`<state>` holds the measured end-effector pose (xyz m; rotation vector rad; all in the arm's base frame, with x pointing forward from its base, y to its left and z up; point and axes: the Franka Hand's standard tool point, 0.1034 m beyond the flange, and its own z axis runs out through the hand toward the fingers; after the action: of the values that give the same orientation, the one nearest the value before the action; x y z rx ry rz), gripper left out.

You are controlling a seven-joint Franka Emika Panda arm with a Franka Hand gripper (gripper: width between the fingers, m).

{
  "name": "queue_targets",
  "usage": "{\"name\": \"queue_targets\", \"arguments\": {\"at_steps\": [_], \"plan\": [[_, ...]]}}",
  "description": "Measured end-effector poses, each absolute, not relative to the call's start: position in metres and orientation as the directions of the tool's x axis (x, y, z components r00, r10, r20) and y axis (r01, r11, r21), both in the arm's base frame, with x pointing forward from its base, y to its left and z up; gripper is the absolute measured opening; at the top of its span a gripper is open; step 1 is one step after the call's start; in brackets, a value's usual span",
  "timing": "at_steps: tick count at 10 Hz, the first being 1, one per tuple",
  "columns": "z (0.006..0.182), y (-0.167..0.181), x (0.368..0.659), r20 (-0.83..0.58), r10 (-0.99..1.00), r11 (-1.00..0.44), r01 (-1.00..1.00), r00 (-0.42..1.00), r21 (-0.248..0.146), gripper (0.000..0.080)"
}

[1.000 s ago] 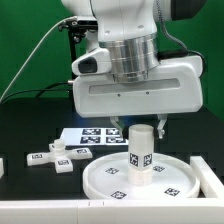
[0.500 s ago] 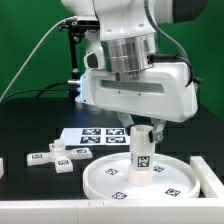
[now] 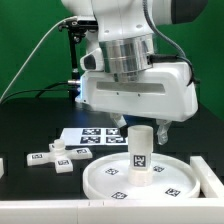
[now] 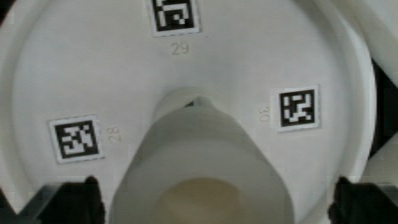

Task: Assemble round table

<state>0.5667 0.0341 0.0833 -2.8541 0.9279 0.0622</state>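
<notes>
One leg (image 3: 141, 150) stands upright at the middle of the round disc (image 3: 100, 180), between the spread jaws, which pinch nothing, but seating it doesn't look finished to me, and next they should close on it again and keep screwing it in.

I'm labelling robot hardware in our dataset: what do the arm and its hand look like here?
The arm is glossy white with a grey ribbed wrist ring. The hand is a wide white rounded box with two dark fingertips. A thin black cable runs behind. No markings visible on either.
</notes>
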Motion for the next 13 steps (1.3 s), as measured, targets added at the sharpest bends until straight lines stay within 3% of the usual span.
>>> {"name": "queue_targets", "arguments": {"at_steps": [2, 5, 9, 10, 12, 13], "plan": [[0.0833, 0.035, 0.567, -0.027, -0.291, -0.952, -0.292, 0.956, -0.097, 0.0648], [0.0826, 0.033, 0.5669, -0.011, -0.129, -0.987, -0.129, 0.992, -0.098, 0.0649], [0.0836, 0.0371, 0.5698, 0.055, 0.359, -0.929, 0.363, 0.932, -0.072, 0.0649], [0.0832, 0.037, 0.5697, 0.054, 0.341, -0.936, 0.344, 0.939, -0.075, 0.0649], [0.0827, 0.0368, 0.5694, 0.052, 0.325, -0.942, 0.328, 0.944, -0.075, 0.0412], [0.0826, 0.037, 0.5694, 0.049, 0.279, -0.956, 0.282, 0.959, -0.078, 0.0412]]}}
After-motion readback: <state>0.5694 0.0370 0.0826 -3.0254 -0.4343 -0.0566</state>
